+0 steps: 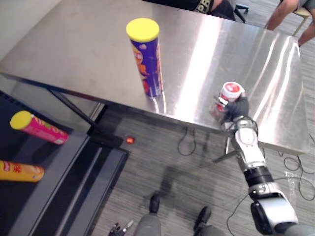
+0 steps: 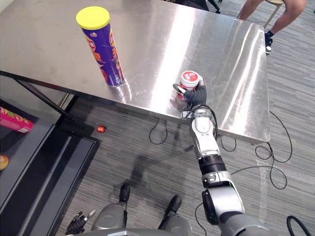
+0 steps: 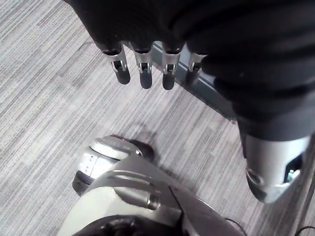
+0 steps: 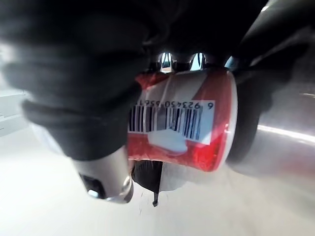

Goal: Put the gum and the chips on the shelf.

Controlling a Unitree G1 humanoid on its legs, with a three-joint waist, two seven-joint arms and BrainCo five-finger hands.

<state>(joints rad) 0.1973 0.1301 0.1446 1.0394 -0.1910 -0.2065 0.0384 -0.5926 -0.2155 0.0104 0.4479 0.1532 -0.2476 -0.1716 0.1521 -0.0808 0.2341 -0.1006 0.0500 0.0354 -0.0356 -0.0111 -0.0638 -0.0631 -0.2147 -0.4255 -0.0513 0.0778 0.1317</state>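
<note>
the big shiny table [image 1: 88, 49] is the biggest thing here. to the left, lower down, is the dark shelf [image 1: 49, 157]. a pink tube [image 1: 38, 128] and an orange tube [image 1: 19, 172] stand on it.

the chips can [image 1: 146, 59] stands up straight on the left part of the table, a little way in from the near edge. no hand touches it. it is tall and thin, so i think it tips over easily. it is likely light, with stiff sides that a hard squeeze could dent. the best place to hold it is round the middle.

the right hand [image 1: 236, 108] is at the near edge of the table, on the right. its fingers and thumb are curled round the gum tub [image 1: 230, 92]. i cannot tell if the tub rests on the table or is just off it. the tub is small, red and white, and looks hard and smooth, so it could slip. holding it round the sides, like now, seems right.

the left hand [image 3: 145, 73] hangs over the floor with loose, nearly straight fingers and holds nothing.

a little red thing [image 1: 130, 140] lies on the floor under the table.
</note>
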